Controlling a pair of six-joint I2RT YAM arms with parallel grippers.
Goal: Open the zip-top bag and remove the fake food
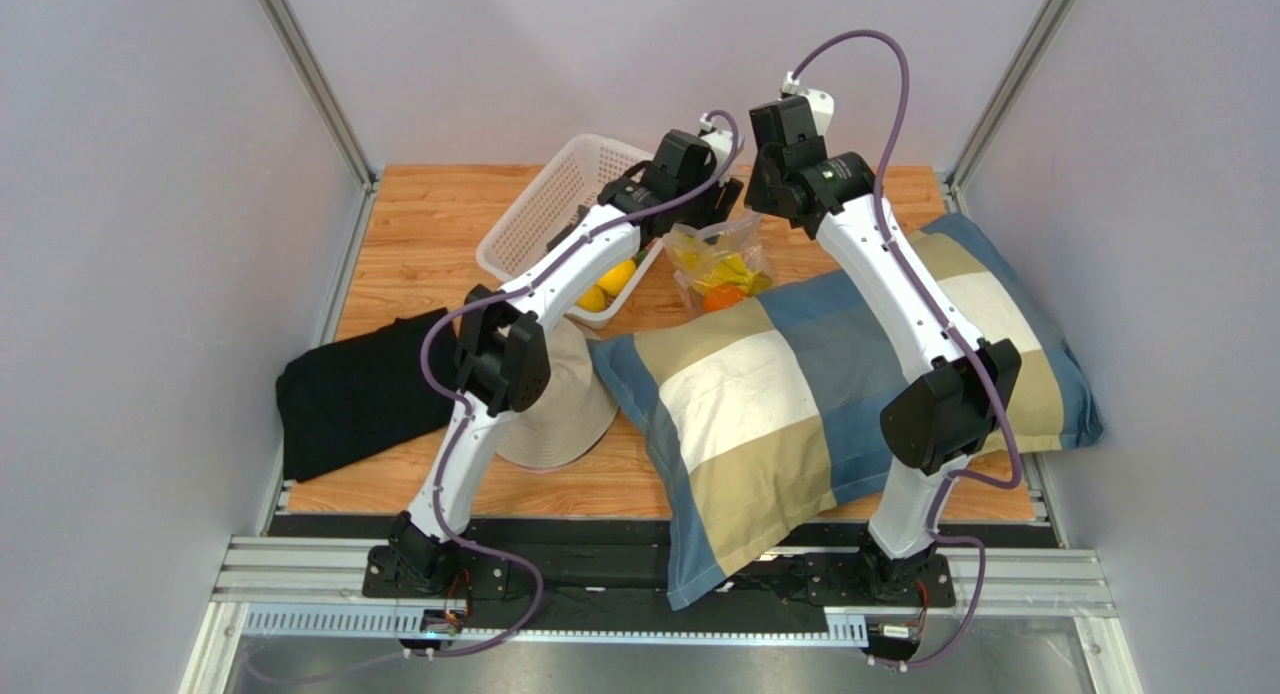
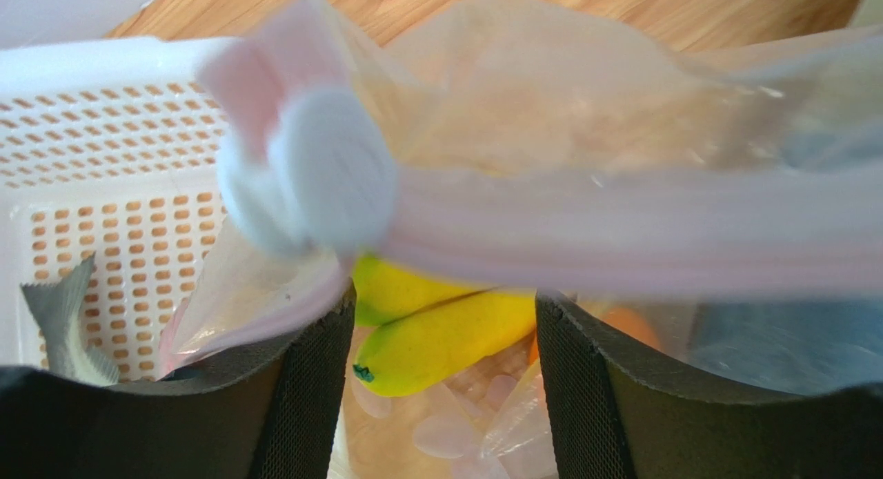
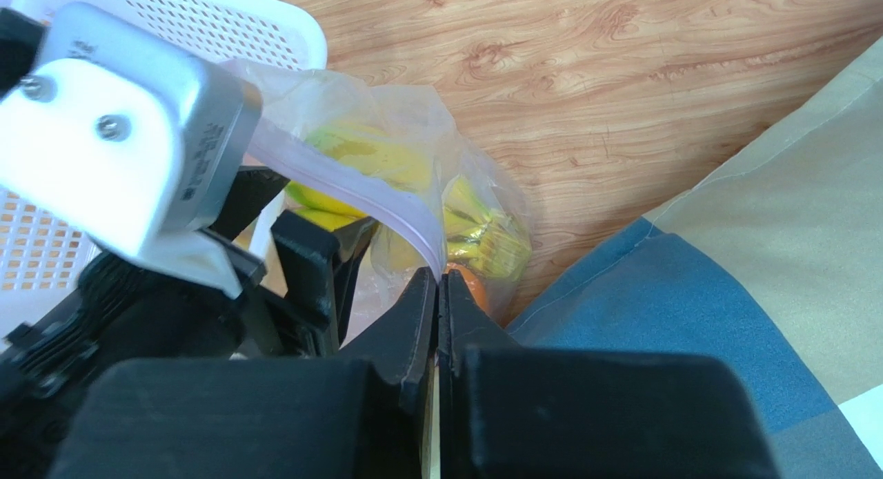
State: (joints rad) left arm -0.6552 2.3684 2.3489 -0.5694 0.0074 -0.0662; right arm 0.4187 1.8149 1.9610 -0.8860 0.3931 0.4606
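Where the right gripper (image 3: 437, 282) meets the bag (image 3: 482, 189), its two fingers (image 3: 409, 324) are pressed together on the pale zip strip (image 3: 342, 184) and pinch it near one end. From there the strip runs up and away toward the left gripper (image 2: 444, 313). Its black fingers (image 2: 301, 396) stand spread apart with nothing clamped between them. In the left wrist view the strip crosses just past their tips, but whether it touches them I cannot tell. A white slider (image 2: 311, 174) sits on the strip above the finger on the left of that view.

Behind the strip the clear plastic hangs crumpled. A yellow banana bunch (image 2: 446, 339) lies inside it, in line with the gap between the left fingers. An orange (image 1: 723, 297) shows low in the bag in the top view.

The bag sits at the far middle of the wooden table (image 3: 622, 86), just beside the white mesh basket (image 2: 114, 96) and right at the far edge of the checked pillow (image 3: 725, 324). A grey fish (image 2: 62, 319) and some yellow fruits (image 1: 609, 282) lie in the basket.

Nearer the arm bases, a beige hat (image 1: 564, 409) lies partly under the left arm, with the pillow's corner over one side. A black cloth (image 1: 353, 394) lies just left of the hat.
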